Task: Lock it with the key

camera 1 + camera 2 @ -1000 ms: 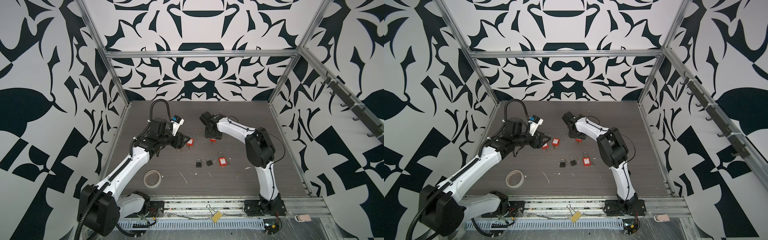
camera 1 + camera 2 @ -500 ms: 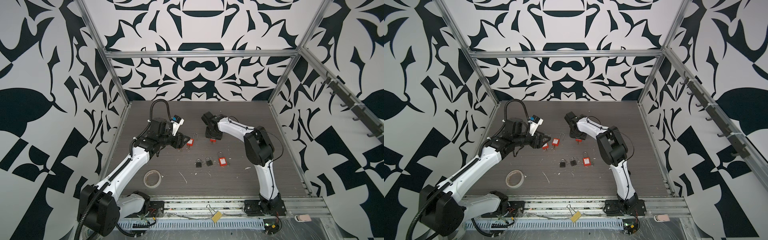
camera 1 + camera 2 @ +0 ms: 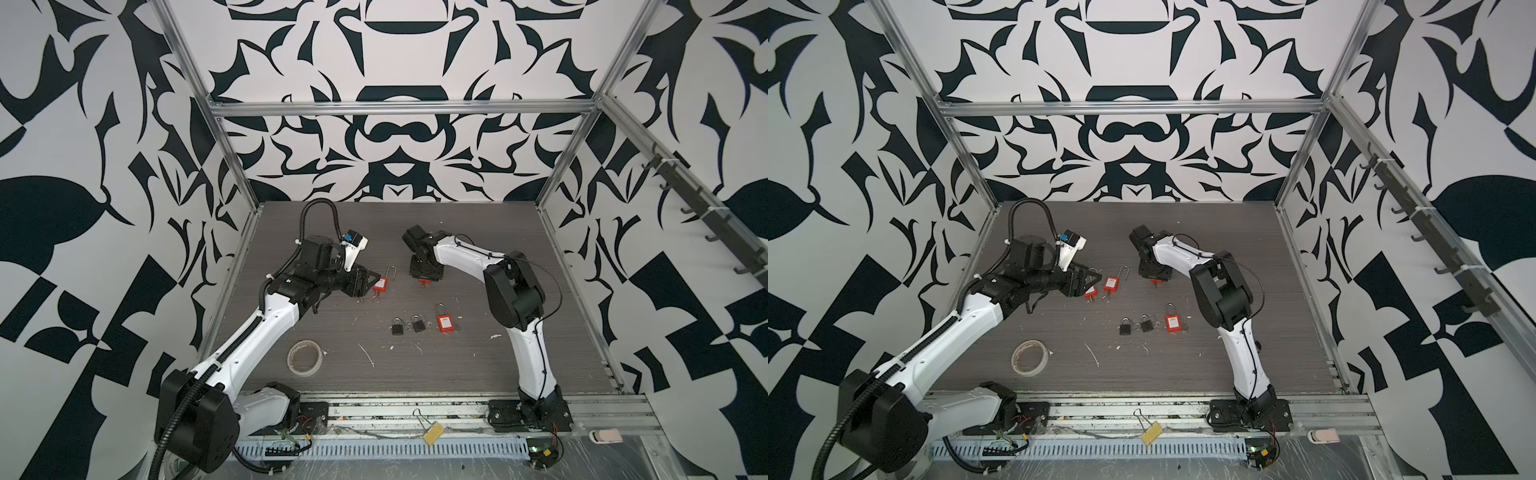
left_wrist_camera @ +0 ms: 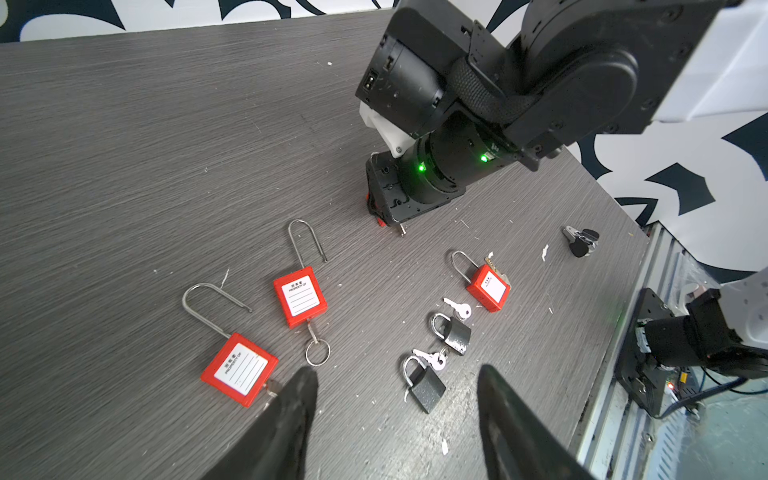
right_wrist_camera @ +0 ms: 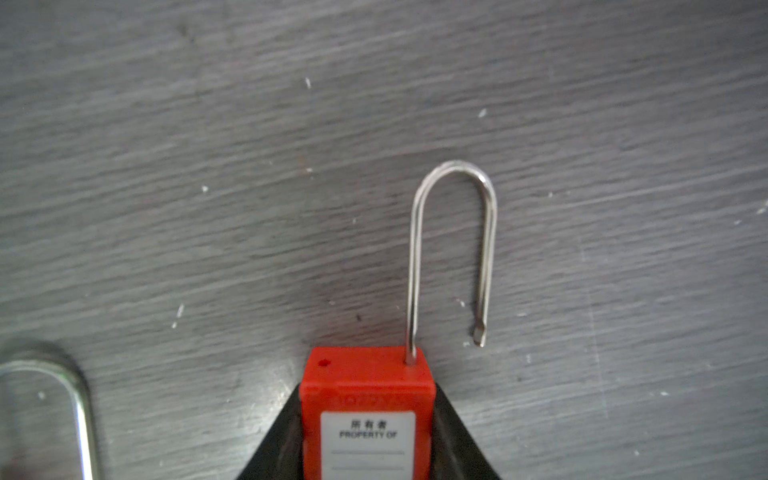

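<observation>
The right tool (image 5: 368,392) has narrowed, now pinching the red plastic safety padlock (image 5: 368,374) lying on the woodgrain table (image 5: 187,187). Its slick body could twist out; the thin steel shackle (image 5: 412,270) is swung away from its hole (image 5: 324,363) and may miss. Left tool (image 4: 397,372) gapes, empty.

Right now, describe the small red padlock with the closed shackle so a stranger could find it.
On the dark table, look at the row of three small padlocks in the middle. The small red padlock is at the end nearest the right arm. Its neighbours are black padlocks, and the other red padlocks have long, open shackles.
</observation>
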